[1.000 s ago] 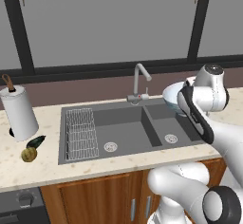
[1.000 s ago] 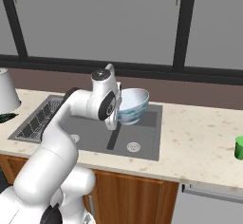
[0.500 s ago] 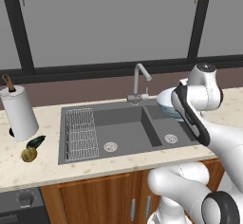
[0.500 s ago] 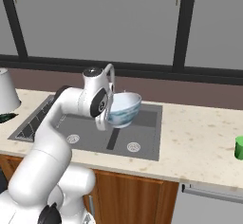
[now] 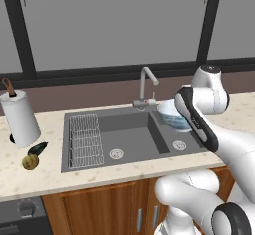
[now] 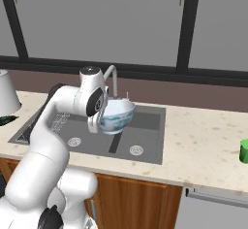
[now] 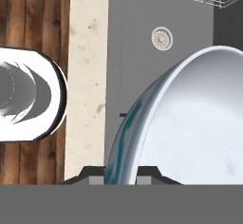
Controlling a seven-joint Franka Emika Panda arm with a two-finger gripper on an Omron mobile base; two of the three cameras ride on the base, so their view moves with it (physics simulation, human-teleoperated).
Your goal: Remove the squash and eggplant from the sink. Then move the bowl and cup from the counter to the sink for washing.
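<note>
My gripper (image 6: pixel 100 124) is shut on the rim of the bowl (image 6: pixel 117 116), white inside and pale blue-grey outside. It holds the bowl tilted above the dark grey sink (image 6: pixel 148 137), near the divider between the basins. In the hand view the bowl's (image 7: pixel 190 123) rim runs between my fingertips (image 7: pixel 121 174). From the left base view the bowl (image 5: pixel 172 114) hangs over the right basin of the sink (image 5: pixel 133 138). The squash (image 5: pixel 30 162) and the eggplant (image 5: pixel 38 148) lie together on the counter (image 5: pixel 45 176) left of the sink. The green cup (image 6: pixel 244 151) stands at the far right.
A curved steel faucet (image 5: pixel 146 83) rises behind the sink, close to the bowl. A wire rack (image 5: pixel 84 139) lies in the left basin. A paper towel roll (image 5: pixel 20 117) stands at the back left, near the vegetables. Dark windows run behind the counter.
The arm has carried the bowl leftward and slightly down, from the sink's right edge to over the basins. The grip has stayed the same.
</note>
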